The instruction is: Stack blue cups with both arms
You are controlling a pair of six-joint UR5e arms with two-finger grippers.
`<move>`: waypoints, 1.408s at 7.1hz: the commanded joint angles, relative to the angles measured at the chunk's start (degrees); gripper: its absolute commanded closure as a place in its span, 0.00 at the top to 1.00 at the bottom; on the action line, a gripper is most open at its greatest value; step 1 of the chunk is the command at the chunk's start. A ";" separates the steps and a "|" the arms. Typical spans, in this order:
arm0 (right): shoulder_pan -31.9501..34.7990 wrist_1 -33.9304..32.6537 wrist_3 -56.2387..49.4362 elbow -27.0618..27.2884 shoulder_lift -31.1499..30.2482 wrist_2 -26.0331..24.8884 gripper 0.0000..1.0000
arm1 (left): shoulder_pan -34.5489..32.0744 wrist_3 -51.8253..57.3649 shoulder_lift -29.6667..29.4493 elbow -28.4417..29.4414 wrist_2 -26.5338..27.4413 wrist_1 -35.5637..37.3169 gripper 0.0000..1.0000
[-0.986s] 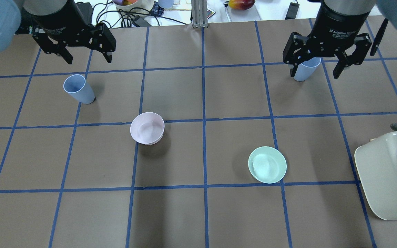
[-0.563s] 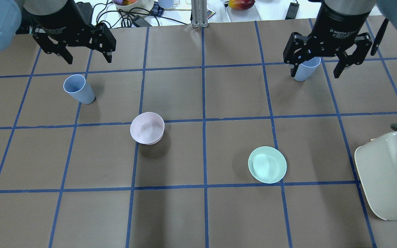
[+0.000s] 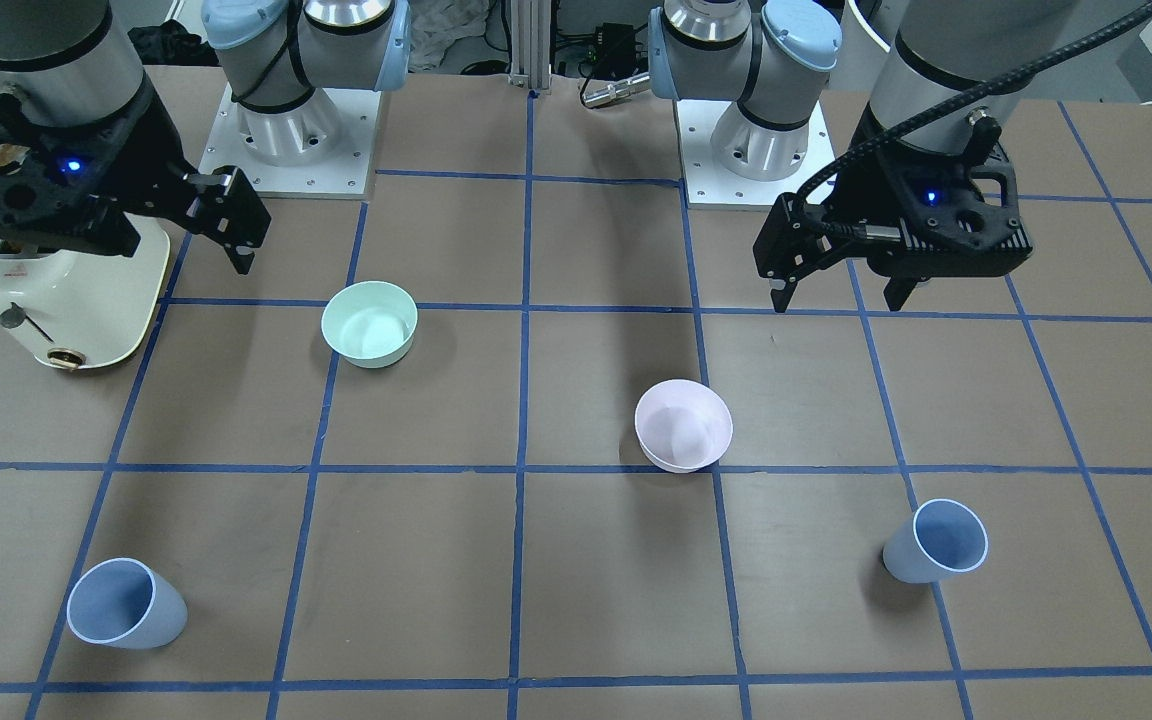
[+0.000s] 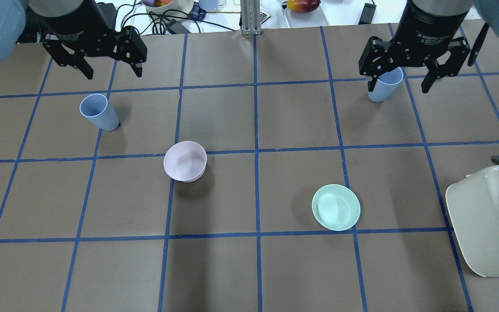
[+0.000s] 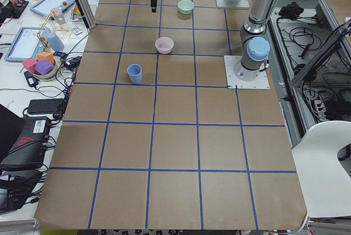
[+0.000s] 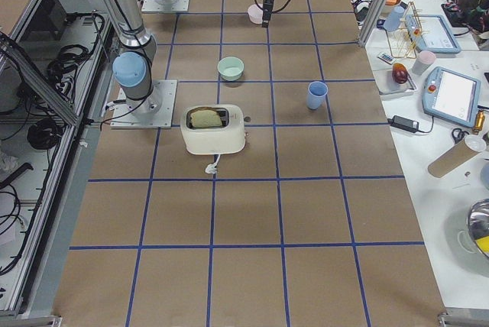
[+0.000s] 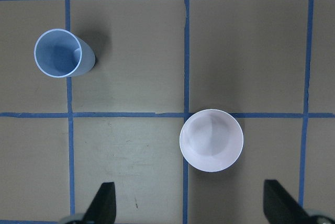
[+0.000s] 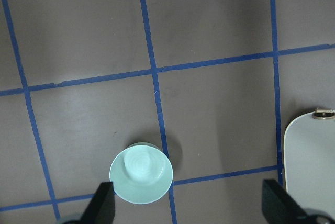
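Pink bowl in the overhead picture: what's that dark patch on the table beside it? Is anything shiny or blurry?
Overhead view: the patch is the soft shadow of the pink bowl, falling toward the bottom edge; the mint-green bowl has a pale sheen inside. Left wrist view: sharp, and the blue cup throws its shadow to its right.
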 commanded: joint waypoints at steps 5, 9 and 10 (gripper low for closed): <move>-13.68 -16.62 -12.99 -0.35 10.56 0.00 1.00 | 0.03 0.18 0.58 0.09 0.13 -0.24 1.00; -13.78 -28.43 -15.74 0.09 20.51 0.71 1.00 | 2.74 0.53 -9.73 1.50 0.66 7.18 1.00; -13.69 -30.00 -16.37 -0.34 21.91 0.88 1.00 | 5.19 1.92 -14.74 1.33 0.66 13.06 1.00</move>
